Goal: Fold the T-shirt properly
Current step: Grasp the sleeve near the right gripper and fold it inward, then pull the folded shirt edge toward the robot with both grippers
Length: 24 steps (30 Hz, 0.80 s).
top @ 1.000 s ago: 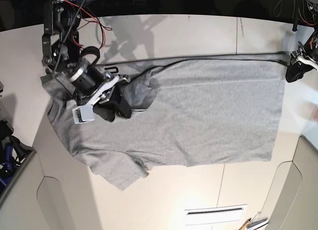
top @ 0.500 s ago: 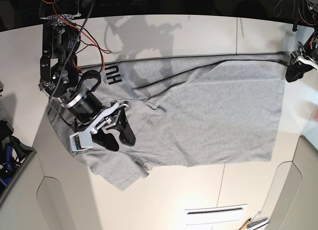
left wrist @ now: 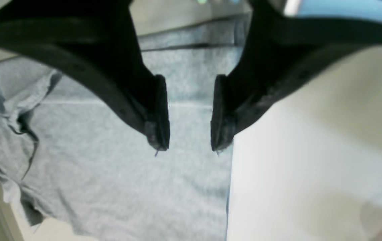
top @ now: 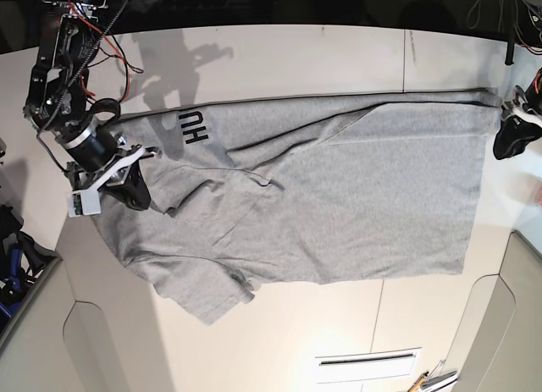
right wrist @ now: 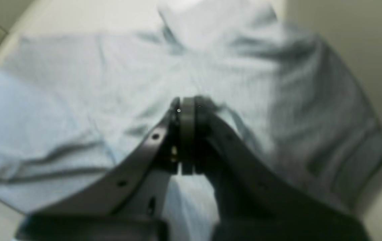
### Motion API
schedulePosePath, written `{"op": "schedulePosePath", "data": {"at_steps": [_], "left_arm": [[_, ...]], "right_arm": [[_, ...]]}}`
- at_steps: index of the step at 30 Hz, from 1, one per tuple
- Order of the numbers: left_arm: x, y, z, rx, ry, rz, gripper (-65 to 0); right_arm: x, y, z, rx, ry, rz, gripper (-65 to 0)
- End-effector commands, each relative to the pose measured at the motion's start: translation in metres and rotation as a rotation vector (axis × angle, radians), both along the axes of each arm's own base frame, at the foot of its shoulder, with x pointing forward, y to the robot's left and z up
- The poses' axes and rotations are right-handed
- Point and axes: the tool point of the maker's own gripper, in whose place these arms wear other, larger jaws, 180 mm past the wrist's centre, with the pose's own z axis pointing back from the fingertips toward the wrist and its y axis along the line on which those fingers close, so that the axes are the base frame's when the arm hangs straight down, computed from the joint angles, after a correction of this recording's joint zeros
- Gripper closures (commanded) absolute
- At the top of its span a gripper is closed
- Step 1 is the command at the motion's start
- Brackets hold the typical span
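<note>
Since a moment ago, the right gripper [top: 135, 189] is sitting farther out, near the collar end, and black letters [top: 194, 126] are showing now. The grey T-shirt [top: 339, 197] is lying spread out on the white table [top: 279, 57], with one sleeve [top: 203, 295] sticking out. The right gripper's jaws are pressed together over the cloth; whether they are pinching it is hard to tell. The left gripper [left wrist: 189, 147] is hanging by the shirt's bottom edge with its jaws apart, holding nothing.

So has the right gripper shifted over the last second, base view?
Yes. The right gripper has pulled back off the middle of the T-shirt toward its collar end, nearer the table edge on that view's left, jaws shut.
</note>
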Motion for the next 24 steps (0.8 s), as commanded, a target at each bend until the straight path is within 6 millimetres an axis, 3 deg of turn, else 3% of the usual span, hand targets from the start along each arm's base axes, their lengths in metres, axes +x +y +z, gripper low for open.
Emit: {"op": "schedulePosePath", "data": {"at_steps": [1,4,8,11,15,17,24], "left_arm": [[0.008,0.004,0.019,0.022,-0.053,-0.013,-24.1],[0.008,-0.001,0.015,0.019,-0.041,-0.026,-22.4],[0.008,-0.023,-0.005,0.030,0.023,-0.098,-12.1],[0.005,-0.041,-0.025,0.059,0.091,-0.166,-0.8],[-0.003,-0.048,-0.047,0.149,0.183,-0.229,0.0],[-0.008,-0.042,-0.057,0.197,0.235,-0.216,0.0],[-0.044,-0.035,-0.085,0.214,0.425,-0.203,0.0]], "right_arm": [[0.005,-0.002,0.011,-0.010,-0.047,-0.001,0.0],[0.002,-0.015,-0.002,-0.067,-0.005,-0.052,0.0],[0.002,-0.039,-0.025,-0.111,0.052,-0.170,0.0],[-0.002,-0.045,-0.045,-0.115,0.094,-0.193,0.0],[-0.014,-0.048,-0.075,-0.107,0.187,-0.198,0.0],[-0.021,-0.052,-0.087,-0.112,0.231,-0.198,0.0],[-0.058,-0.061,-0.092,-0.133,0.270,-0.183,0.0]]}}
